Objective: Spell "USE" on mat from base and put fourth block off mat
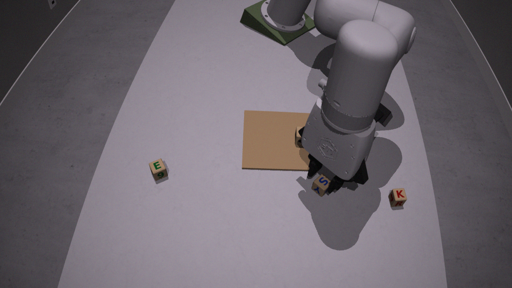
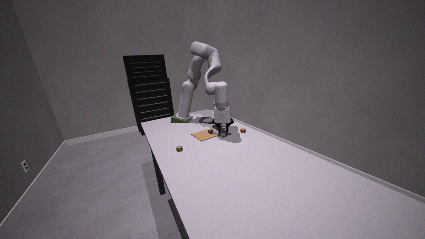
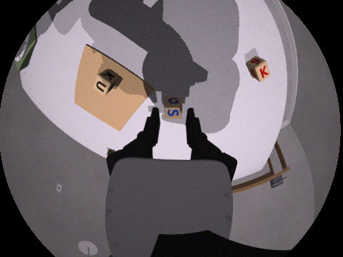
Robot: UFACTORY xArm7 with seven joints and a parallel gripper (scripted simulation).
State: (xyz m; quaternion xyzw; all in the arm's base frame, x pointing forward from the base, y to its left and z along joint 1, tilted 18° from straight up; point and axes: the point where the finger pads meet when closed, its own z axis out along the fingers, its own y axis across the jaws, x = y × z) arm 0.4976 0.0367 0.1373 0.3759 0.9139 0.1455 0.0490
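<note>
The gripper point(image 1: 321, 182) point(image 2: 223, 133) point(image 3: 173, 115) points down with its fingers partly spread, one on either side of the S block point(image 1: 320, 185) point(image 2: 223, 135) point(image 3: 173, 113). The wrist view shows a gap at each flank, so they grasp nothing. The S block sits between the tips, just off the mat point(image 1: 268, 143) point(image 2: 203, 136) point(image 3: 118, 111), S uppermost. Straddling it this way probably serves either a grip about to be taken or a release just made; the pose alone does not settle which.

The U block point(image 1: 298, 137) point(image 2: 210, 130) point(image 3: 101, 86) is on the mat, beyond the mat-side finger. That spot hardly suits the word's first letter, as it leaves the free mat on the reader's left. The E block point(image 1: 157, 170) point(image 2: 179, 148) point(image 3: 111, 152) lies off the mat, well away past the same finger, and likely must come last. The K block point(image 1: 398, 197) point(image 2: 243, 130) point(image 3: 264, 71), out beyond the opposite finger, is the spare and already lies where it may stay.

From above, the gripper body covers the mat's near-finger end and most of the U block; the wrist view catches only a scrap of the E block behind a finger linkage.
</note>
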